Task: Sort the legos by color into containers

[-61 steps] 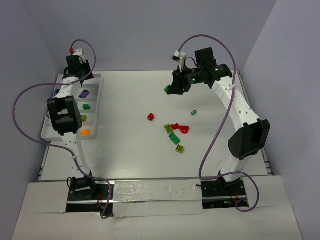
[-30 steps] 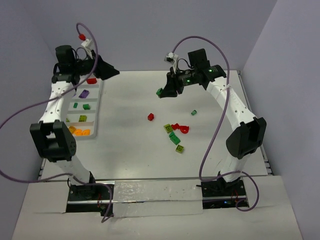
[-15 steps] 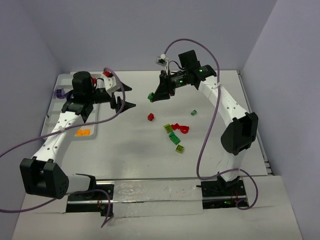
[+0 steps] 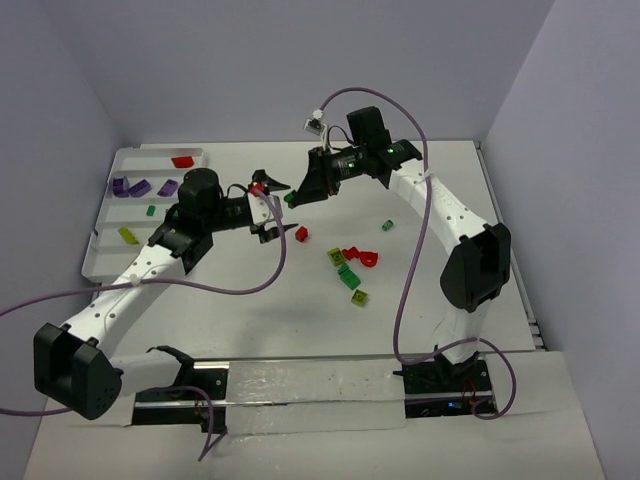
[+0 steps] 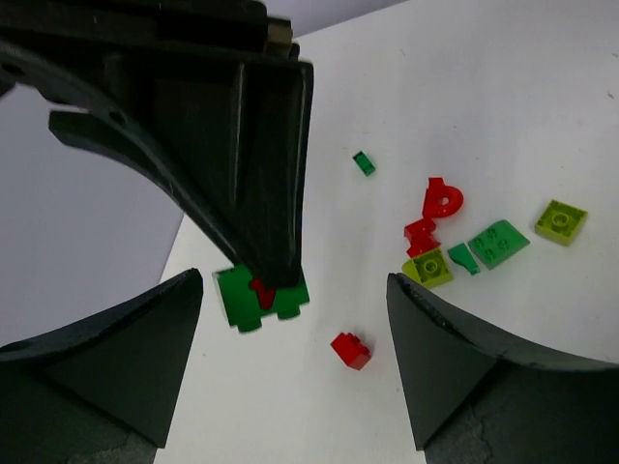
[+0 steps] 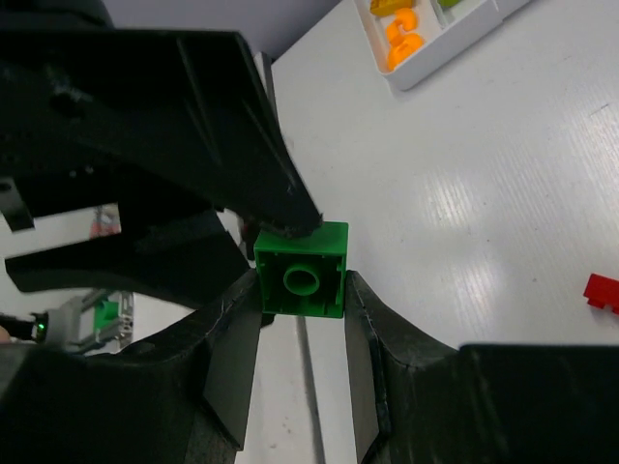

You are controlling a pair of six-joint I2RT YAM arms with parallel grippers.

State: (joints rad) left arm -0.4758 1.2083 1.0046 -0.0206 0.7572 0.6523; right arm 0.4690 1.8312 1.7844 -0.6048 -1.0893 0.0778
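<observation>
One green lego, right gripper clamped

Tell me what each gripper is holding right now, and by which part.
The right gripper pinches a green brick by two opposite side walls. The left gripper is open and holds nothing.

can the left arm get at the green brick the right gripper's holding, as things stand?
Probably yes. The left gripper stands open close by the green brick, with nothing between them. The right gripper clamps two of its sides, so only the free faces are there to grab.
</observation>
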